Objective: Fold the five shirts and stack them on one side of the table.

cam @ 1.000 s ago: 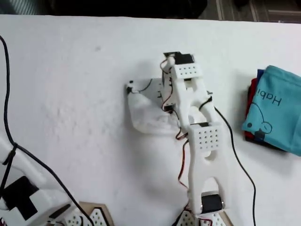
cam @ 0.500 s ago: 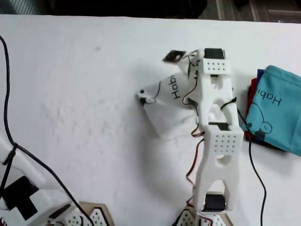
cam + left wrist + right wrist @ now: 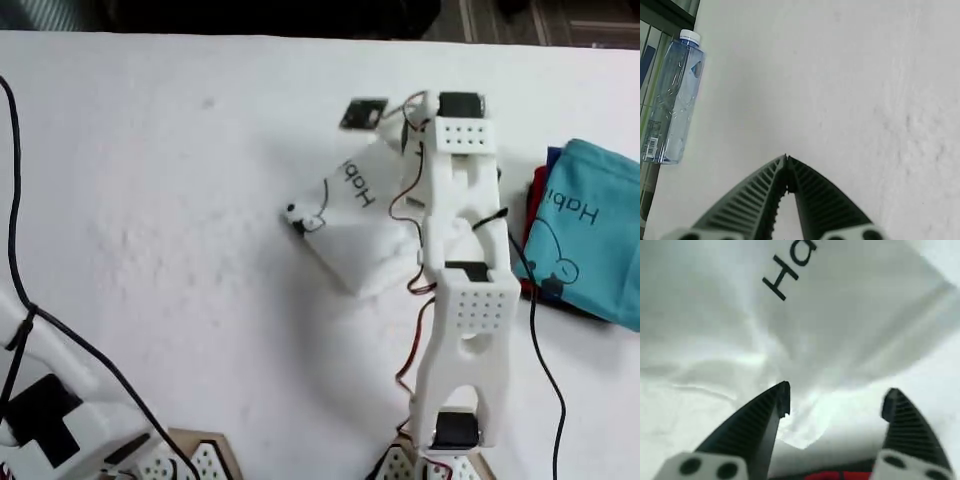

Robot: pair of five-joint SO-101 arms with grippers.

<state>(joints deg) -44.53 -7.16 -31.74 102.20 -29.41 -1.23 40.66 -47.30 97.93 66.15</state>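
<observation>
The right arm (image 3: 455,290) is made of chunky white plastic parts. Two flat plates (image 3: 479,303) on it have rows of tiny round holes, like a little grid. Black boxy motors (image 3: 460,104) sit at its joints, and thin red and black wires (image 3: 400,375) loop along its side. The left arm (image 3: 40,420) is white too, with a black block on it and a long black cable (image 3: 14,180). The right gripper (image 3: 837,400) has dark fingers (image 3: 760,420) with ridges, on white bases with small round holes. The left gripper (image 3: 786,162) has grey-green ridged fingers — pointed like a beak.
</observation>
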